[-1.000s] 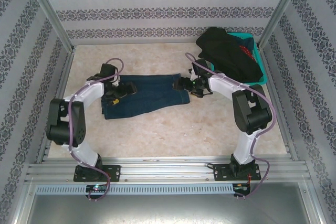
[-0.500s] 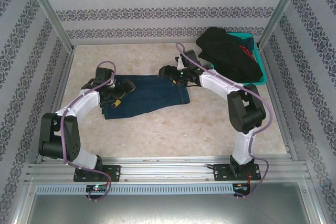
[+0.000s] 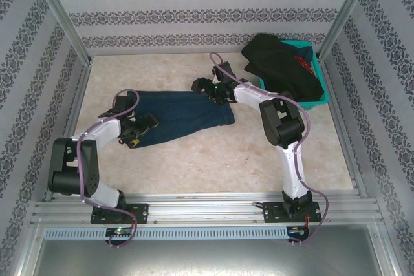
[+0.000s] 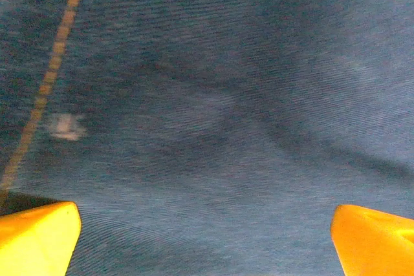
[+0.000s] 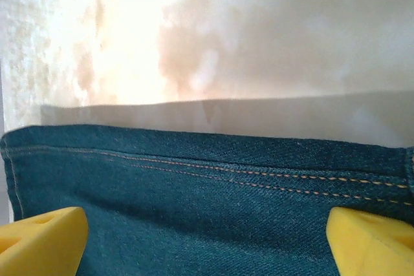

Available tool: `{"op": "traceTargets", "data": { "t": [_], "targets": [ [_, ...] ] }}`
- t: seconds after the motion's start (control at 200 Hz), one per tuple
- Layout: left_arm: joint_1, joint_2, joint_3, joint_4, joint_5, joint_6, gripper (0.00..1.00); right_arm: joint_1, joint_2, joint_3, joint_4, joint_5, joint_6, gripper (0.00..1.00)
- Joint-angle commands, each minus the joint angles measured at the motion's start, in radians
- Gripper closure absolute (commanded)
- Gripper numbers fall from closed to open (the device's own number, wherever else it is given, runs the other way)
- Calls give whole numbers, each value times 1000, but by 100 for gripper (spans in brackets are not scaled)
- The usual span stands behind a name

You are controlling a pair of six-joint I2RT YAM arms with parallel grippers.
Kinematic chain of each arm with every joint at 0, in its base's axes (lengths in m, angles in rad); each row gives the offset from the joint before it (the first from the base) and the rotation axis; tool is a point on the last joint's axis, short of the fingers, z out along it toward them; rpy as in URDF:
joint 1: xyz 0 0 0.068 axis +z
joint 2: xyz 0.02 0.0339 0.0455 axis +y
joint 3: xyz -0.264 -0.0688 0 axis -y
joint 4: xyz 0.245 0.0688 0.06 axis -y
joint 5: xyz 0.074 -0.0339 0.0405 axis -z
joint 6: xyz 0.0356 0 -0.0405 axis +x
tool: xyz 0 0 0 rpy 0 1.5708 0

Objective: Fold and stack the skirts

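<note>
A dark blue denim skirt lies flat on the table, left of centre. My left gripper is open over its near left corner. In the left wrist view the denim runs under the spread yellow fingertips. My right gripper hovers open at the skirt's far right edge. The right wrist view has the stitched hem between the yellow fingertips, with bare table beyond. A black skirt drapes over the basket. A red dotted skirt peeks out inside it.
The teal mesh basket stands at the far right corner against the patterned wall. Aluminium posts and patterned walls enclose the marble-look table on three sides.
The right gripper has swung left and away, from the skirt's right end to its far edge. The left gripper has drawn back toward the skirt's near left corner.
</note>
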Motion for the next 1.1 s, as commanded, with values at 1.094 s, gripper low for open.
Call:
{"op": "traceTargets", "data": {
  "t": [1.094],
  "targets": [
    [76, 18, 71, -147, 143, 182, 0, -2, -404, -411, -321, 51, -242, 2]
  ]
}}
